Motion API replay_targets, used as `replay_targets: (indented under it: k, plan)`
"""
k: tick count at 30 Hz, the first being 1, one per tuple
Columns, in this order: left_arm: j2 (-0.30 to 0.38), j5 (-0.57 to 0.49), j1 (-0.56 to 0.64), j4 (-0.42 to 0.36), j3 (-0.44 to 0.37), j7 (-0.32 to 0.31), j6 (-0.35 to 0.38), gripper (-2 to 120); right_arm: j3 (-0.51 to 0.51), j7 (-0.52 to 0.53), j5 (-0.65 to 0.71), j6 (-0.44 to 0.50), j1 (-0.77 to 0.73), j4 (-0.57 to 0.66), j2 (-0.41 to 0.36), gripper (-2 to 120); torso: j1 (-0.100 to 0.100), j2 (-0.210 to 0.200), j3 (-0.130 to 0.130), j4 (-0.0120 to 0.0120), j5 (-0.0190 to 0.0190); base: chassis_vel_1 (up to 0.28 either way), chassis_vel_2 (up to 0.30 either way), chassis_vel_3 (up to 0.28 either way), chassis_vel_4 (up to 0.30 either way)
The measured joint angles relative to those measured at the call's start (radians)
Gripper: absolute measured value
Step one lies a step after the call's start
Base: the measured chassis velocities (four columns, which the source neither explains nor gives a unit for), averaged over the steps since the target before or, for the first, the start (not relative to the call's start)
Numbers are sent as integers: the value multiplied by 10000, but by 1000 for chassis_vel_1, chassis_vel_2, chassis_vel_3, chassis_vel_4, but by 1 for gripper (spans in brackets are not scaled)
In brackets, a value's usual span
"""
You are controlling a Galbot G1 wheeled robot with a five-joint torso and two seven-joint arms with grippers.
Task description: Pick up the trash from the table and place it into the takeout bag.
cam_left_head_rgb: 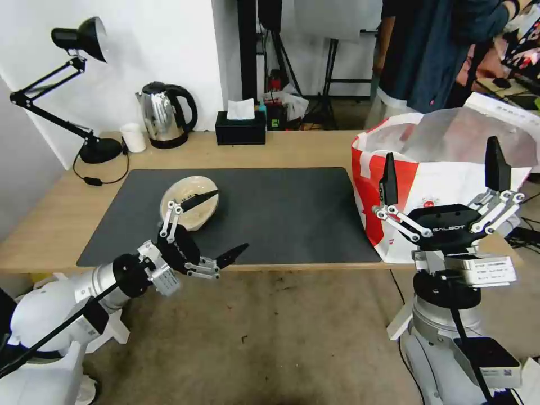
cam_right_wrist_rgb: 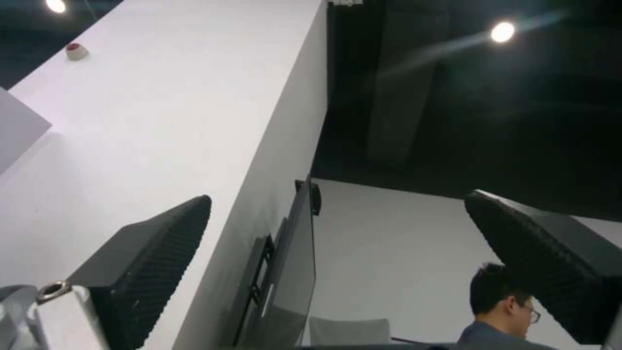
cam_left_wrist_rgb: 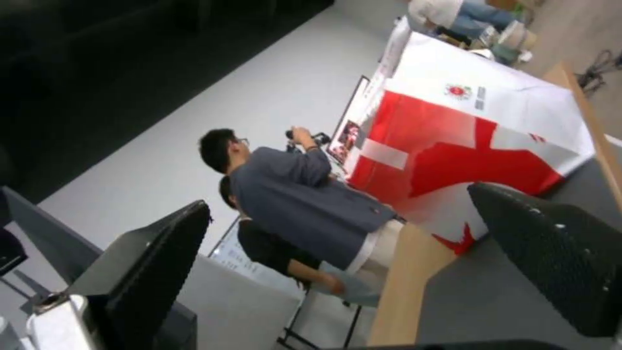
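A long light-wood table (cam_left_head_rgb: 315, 147) is seen against a white wall, most of its top covered by a large black rectangular mat (cam_left_head_rgb: 281, 214). Along the far edge a black desk lamp (cam_left_head_rgb: 79, 39), a small white cup (cam_left_head_rgb: 134, 137), a steel kettle (cam_left_head_rgb: 164, 114) and a black tissue box (cam_left_head_rgb: 241, 128) are ranged.

One piece of trash is noted on the table: a shallow beige round bowl (cam_left_head_rgb: 185, 209), resting on the left part of the mat, with small dark specks on its inner surface. Its near rim is partly hidden by the left gripper.

The takeout bag (cam_left_head_rgb: 394, 197) is stood at the right end of the table, just beside the mat's right edge. It is red and white, bears a small red round logo, and its mouth is open, showing pale lining.

The left gripper (cam_left_head_rgb: 216, 228) is held at the near edge of the table, fingers spread wide, the upper fingertip overlapping the bowl. There is no contact.

The right gripper (cam_left_head_rgb: 443, 169) is held in front of the bag's near side, pointed upward, fingers spread wide and empty.
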Motion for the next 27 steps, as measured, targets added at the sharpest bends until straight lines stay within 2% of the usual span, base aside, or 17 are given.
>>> replay_targets:
  k: [2,3,4,6,7,9,10,12,13,16,20,27]
  plan:
    - [-202,-553,-2,9,299,-697,-78,100,12,1,1,14,-17,-14,24,100,0,0,0,-1,0,0,0,0,0]
    - [-202,-553,-2,9,299,-697,-78,100,12,1,1,14,-17,-14,24,100,0,0,0,-1,0,0,0,0,0]
    - [-320,-841,27,-23,473,-1182,-53,100,18,2,1,21,-21,-19,36,100,0,0,0,-1,0,0,0,0,0]
    - [-1033,-1828,35,-430,1020,-2794,246,100,21,2,1,39,-33,-43,89,100,1,0,0,0,0,0,0,0,0]
    - [-1033,-1828,35,-430,1020,-2794,246,100,21,2,1,39,-33,-43,89,100,1,0,0,0,0,0,0,0,0]
    - [-1699,-2128,-135,-850,1245,-3669,435,100,10,0,-9,40,-33,-51,114,100,1,0,0,-2,2,0,0,0,0]
    - [-1699,-2128,-135,-850,1245,-3669,435,100,10,0,-9,40,-33,-51,114,100,1,0,0,-2,2,0,0,0,0]
    - [-2377,-2192,-238,-1402,1497,-4563,658,100,4,-6,-22,41,-27,-51,120,100,2,0,0,-1,3,0,0,0,0]
    - [-2377,-2192,-238,-1402,1497,-4563,658,100,4,-6,-22,41,-27,-51,120,100,2,0,0,-1,3,0,0,0,0]
    - [-3133,-2179,-134,-2125,1836,-5665,946,100,58,-10,-28,40,-45,-51,103,100,1,0,0,-1,2,0,0,0,0]
    - [-3663,-1996,101,-2560,2083,-6072,1115,100,61,-13,-33,40,-69,-48,105,100,1,0,0,0,2,0,0,0,0]
    - [-3935,-1800,253,-2718,2331,-6102,1127,100,45,-19,-46,38,-97,-23,117,100,2,0,0,0,2,0,0,0,0]
